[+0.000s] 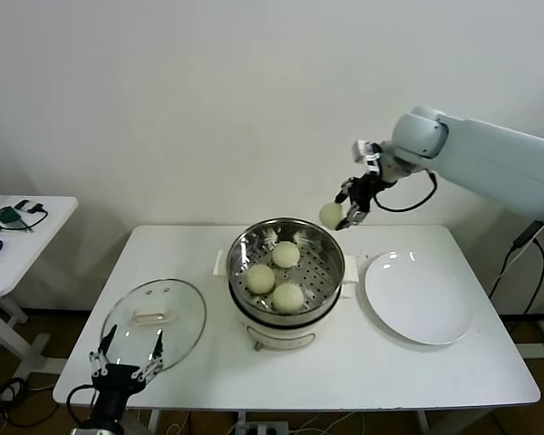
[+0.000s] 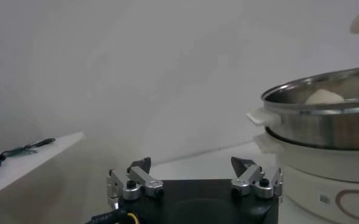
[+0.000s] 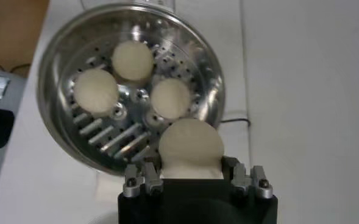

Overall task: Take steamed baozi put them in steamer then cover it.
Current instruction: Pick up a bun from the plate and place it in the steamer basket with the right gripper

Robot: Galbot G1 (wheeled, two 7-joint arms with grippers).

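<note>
Steamer [image 1: 286, 272] holding three baozi [image 1: 285, 254] on its perforated tray.
Right gripper [image 1: 348, 214] grips a fourth bun [image 1: 330, 214] above its rim; left gripper [image 1: 125, 364] waits open near the cover [image 1: 154, 314].

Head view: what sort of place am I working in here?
Likely a lab or test room staged as a kitchen: a plain white table against a bare wall, an electric steamer, and a side desk with cables.
</note>
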